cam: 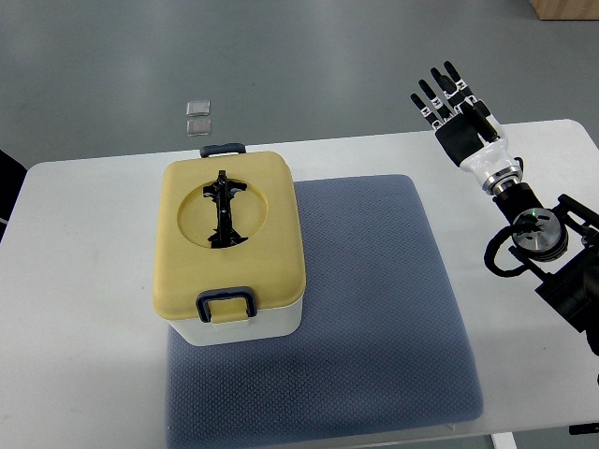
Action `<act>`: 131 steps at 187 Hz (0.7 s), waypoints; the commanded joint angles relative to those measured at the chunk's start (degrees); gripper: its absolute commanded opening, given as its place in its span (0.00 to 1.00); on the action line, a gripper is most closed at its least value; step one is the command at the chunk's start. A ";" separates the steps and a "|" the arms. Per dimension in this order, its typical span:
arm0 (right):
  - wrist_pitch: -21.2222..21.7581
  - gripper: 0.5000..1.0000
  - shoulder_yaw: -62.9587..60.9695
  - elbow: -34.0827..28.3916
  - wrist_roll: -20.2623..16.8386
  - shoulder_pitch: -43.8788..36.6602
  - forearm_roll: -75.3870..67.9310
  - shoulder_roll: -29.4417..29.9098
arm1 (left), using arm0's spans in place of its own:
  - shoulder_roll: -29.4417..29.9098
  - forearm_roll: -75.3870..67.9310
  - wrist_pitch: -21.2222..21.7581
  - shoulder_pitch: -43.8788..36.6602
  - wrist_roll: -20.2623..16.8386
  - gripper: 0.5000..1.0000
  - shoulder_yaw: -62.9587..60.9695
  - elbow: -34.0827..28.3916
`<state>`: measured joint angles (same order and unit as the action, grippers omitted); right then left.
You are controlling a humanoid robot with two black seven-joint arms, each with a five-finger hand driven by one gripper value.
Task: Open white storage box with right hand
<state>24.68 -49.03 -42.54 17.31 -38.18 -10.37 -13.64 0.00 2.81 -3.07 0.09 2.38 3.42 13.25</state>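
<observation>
**Over the far right of the surface: right robot hand open, box closed**

At the far right edge of the surface, the right robot hand (pixel 456 105) is raised with its fingers (pixel 438 94) extended and slightly spread — it holds nothing. Its palm is black and white; a white wrist section leads back to a black forearm with a small green light, entering from the picture's right edge. The hand is well apart from the box and touches no object.

Below and to the left of the hand lies a blue-grey mat (pixel 374 309), covering the middle and near part of the white surface (pixel 75 309).

The white storage box (pixel 245 323) sits on the left portion of the mat, its left side reaching over the mat's edge. Its yellow lid (pixel 271 243) is seated flat on the white body. A black handle (pixel 225 210) lies folded down in the round recess at the lid's centre. One dark blue latch (pixel 226 305) sits down on the near side — a second shows at the far side (pixel 222 148).

On the grey floor beyond the surface, two small clear squares (pixel 198 116) lie touching one another.

Only a small black part of the left arm is seen, at the picture's left edge.
</observation>
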 commanded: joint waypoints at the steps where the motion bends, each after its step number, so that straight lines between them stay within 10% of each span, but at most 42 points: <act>1: 0.20 0.90 -0.01 -0.08 -0.09 -0.06 0.00 0.01 | 0.00 0.09 -0.10 0.00 0.34 1.00 0.01 -0.07; 87: 0.29 0.90 0.17 -4.13 0.00 -1.11 1.76 -0.78 | 0.00 0.18 -0.10 0.35 0.61 1.00 0.62 -0.42; 131: 0.02 0.90 2.01 -9.14 -0.62 -10.96 29.09 -5.52 | 0.00 0.18 -0.01 0.35 0.61 1.00 0.45 -0.42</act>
<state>24.31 -48.77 -51.09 16.91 -43.91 5.56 -17.95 0.00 2.99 -3.13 0.45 2.96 4.08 12.74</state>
